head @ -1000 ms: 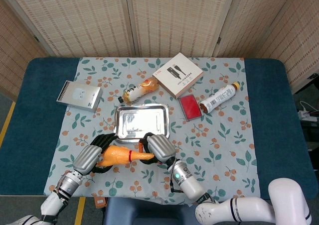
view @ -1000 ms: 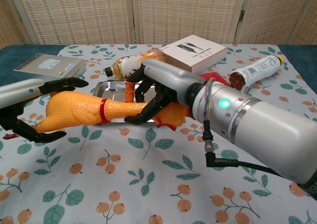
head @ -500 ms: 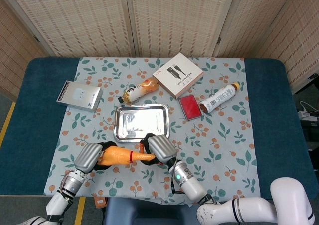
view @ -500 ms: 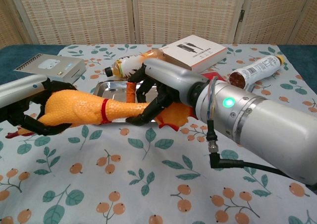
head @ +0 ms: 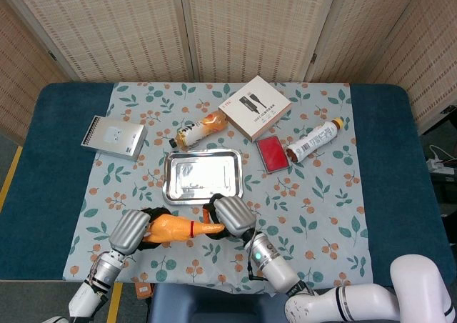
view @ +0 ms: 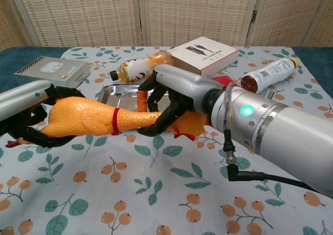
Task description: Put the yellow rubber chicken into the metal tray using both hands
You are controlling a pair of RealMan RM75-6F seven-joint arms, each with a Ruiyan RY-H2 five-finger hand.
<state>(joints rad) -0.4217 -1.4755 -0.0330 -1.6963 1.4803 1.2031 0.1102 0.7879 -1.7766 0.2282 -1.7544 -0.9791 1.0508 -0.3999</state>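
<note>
We have the chicken in both hands, lifted above the cloth at about 6 o'clock from the tray, not yet over it. Our left hand wraps its dark fingers around the fat body end; our right hand closes its fingers around the thin neck and head end, past the red band. In the head view the chicken lies crosswise between the left hand and the right hand, just short of the tray's near rim.

We judge the carry is under way: the grasp looks made, the placing remains. The next move calls for both arms to travel together toward 12 o'clock, keeping their spacing so the soft toy neither stretches nor sags, then lower it inside the rim and open the fingers.

Beyond the tray, a juice bottle sits at 12 o'clock, a white box at 1 o'clock.
</note>
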